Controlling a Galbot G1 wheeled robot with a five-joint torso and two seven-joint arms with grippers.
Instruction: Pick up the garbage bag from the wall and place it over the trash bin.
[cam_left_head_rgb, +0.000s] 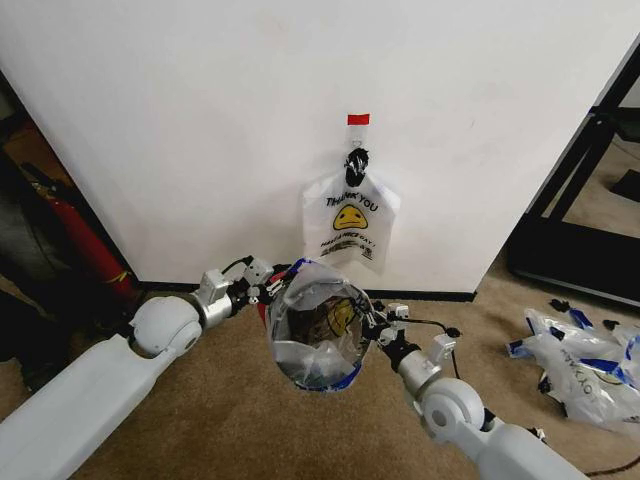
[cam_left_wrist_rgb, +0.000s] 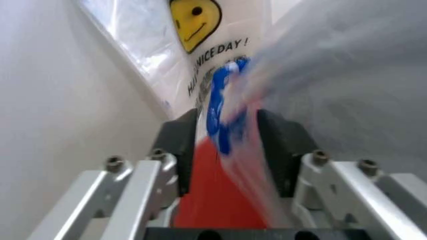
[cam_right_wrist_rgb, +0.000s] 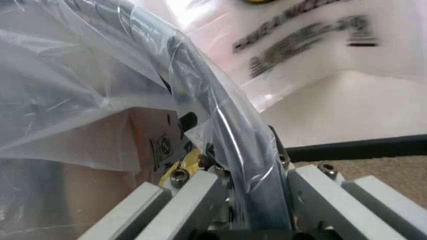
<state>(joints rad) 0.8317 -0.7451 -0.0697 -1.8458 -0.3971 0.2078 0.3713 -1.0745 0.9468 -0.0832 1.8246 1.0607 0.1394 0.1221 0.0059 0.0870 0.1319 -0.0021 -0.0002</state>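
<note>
The trash bin (cam_left_head_rgb: 300, 372) stands on the carpet at the foot of the wall (cam_left_head_rgb: 200, 120), with the garbage bag (cam_left_head_rgb: 315, 300) spread over its mouth. My left gripper (cam_left_head_rgb: 268, 292) is at the bin's left rim. In the left wrist view it (cam_left_wrist_rgb: 227, 135) is open, its dark pads (cam_left_wrist_rgb: 180, 150) apart, with the bag's blue-printed edge (cam_left_wrist_rgb: 220, 110) running between them above the bin's red base (cam_left_wrist_rgb: 213, 200). My right gripper (cam_left_head_rgb: 375, 322) is at the right rim. The plastic-covered black rim (cam_right_wrist_rgb: 227, 125) passes through my right gripper (cam_right_wrist_rgb: 257, 165).
Another bag with the same print (cam_left_head_rgb: 350, 215) hangs from the black hook (cam_left_head_rgb: 356, 160) under the red tape (cam_left_head_rgb: 358, 119). More such bags (cam_left_head_rgb: 580, 360) lie on the carpet at the right. A red fire extinguisher (cam_left_head_rgb: 90, 250) leans at the left, and a black stand (cam_left_head_rgb: 580, 180) is at the right.
</note>
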